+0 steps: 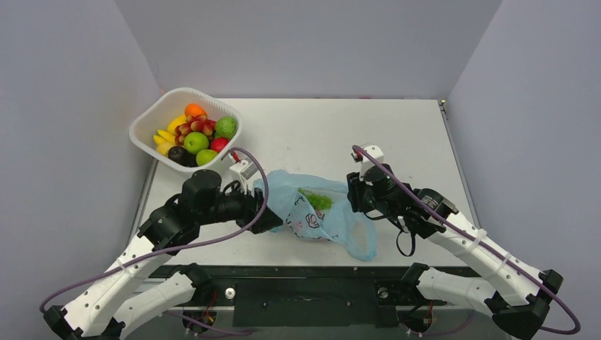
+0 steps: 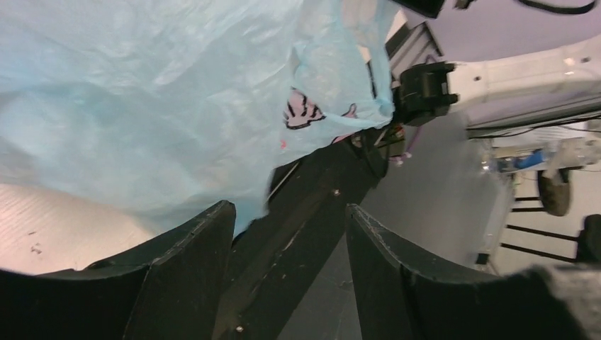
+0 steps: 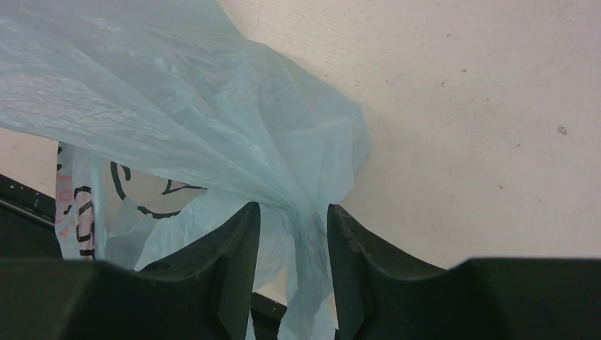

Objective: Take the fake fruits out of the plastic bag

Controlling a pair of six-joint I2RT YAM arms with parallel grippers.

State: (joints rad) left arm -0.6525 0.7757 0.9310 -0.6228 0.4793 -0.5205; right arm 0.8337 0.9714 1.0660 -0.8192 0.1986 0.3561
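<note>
The light-blue plastic bag lies crumpled at the table's near middle. A green grape bunch shows inside its open top. My left gripper is at the bag's left edge, high above the table; in the left wrist view it is open and empty, with the bag just above its left finger. My right gripper is at the bag's right side. In the right wrist view it is partly open, and a gathered strand of the bag runs between its fingers.
A white basket at the back left holds an orange, a red grape bunch, a dark round fruit, green apples, a red fruit and yellow bananas. The black front rail runs just below the bag.
</note>
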